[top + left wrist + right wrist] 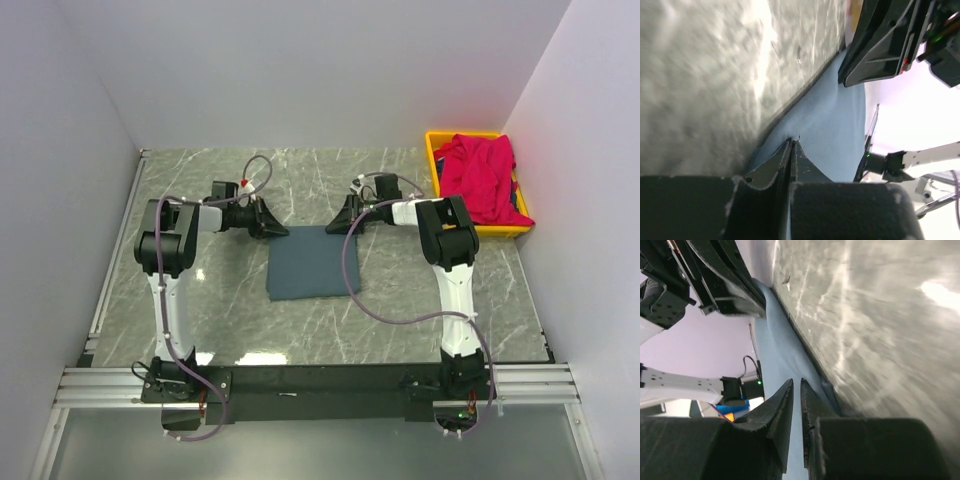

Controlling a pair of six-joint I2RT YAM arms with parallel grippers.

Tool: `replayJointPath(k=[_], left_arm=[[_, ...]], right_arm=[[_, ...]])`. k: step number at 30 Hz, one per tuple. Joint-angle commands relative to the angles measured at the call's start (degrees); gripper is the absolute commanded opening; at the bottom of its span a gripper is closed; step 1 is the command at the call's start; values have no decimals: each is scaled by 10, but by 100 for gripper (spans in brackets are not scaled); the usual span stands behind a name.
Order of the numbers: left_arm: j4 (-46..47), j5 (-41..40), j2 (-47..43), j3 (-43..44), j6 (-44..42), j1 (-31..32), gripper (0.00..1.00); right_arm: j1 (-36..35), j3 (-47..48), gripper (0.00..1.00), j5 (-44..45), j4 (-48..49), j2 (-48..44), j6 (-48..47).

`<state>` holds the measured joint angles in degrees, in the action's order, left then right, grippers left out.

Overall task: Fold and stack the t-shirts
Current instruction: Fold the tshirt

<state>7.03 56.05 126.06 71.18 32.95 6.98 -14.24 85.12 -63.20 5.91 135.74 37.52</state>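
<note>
The dark blue-grey t-shirt (312,262) lies folded in a flat rectangle at the table's middle. My left gripper (283,231) is at its far left corner; in the left wrist view the gripper (791,141) is pressed shut with the shirt's (840,115) edge running up into the tips. My right gripper (334,226) is at the far right corner; in the right wrist view the gripper (795,382) stands a narrow crack apart just over the cloth (777,355). The red t-shirt (482,175) lies crumpled in the yellow bin (432,150).
The yellow bin stands at the far right against the right wall. White walls close in the marble table (200,300) at the back and on both sides. The two grippers face each other closely across the shirt's far edge.
</note>
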Motion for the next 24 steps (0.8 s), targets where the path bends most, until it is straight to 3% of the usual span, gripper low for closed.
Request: replayJointPath(k=[1, 6, 7, 9, 10, 13, 18, 21, 22, 24], left_arm=[[2, -55, 16, 45, -3, -24, 7], [-49, -95, -41, 58, -73, -50, 10], [-68, -103, -78, 60, -89, -50, 12], [-105, -146, -127, 56, -115, -45, 22], [-128, -163, -176, 46, -131, -43, 27], [-178, -254, -252, 25, -167, -13, 37], [-261, -403, -381, -2, -172, 113, 50], [-283, -514, -405, -15, -117, 189, 58], [-294, -544, -399, -15, -107, 210, 62], [-328, -624, -382, -8, -79, 271, 70]], right_arm=[[20, 21, 18, 26, 25, 2, 12], [37, 26, 25, 35, 18, -42, 12], [41, 35, 38, 26, 13, -71, 12], [54, 41, 49, 28, -38, -114, -23], [58, 37, 60, 40, -55, -165, -42], [76, 32, 71, 62, -163, -254, -129], [92, 27, 75, 130, -370, -339, -277], [105, -16, 76, 181, -410, -396, -315], [112, -28, 84, 190, -412, -427, -321], [117, -63, 88, 209, -421, -455, -335]])
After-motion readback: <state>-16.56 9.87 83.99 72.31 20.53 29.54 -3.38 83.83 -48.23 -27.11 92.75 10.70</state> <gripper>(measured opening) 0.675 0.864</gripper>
